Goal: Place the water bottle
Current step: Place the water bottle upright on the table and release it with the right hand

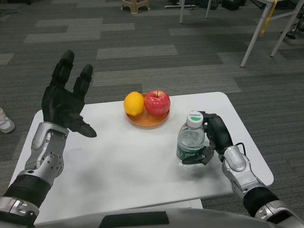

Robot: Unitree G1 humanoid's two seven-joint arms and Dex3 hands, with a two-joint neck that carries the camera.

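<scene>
A clear water bottle [191,140] with a white cap and green label stands upright on the white table [123,161], right of centre. My right hand [212,137] wraps around it from the right, fingers curled about its lower body. My left hand [66,97] is raised above the table's left side, fingers spread and holding nothing.
An orange plate [147,120] at the table's far middle carries a lemon [134,103] and a red apple [157,102], just behind and left of the bottle. A shoe [4,121] shows at the left edge on the carpet. White table legs [259,28] stand at the far right.
</scene>
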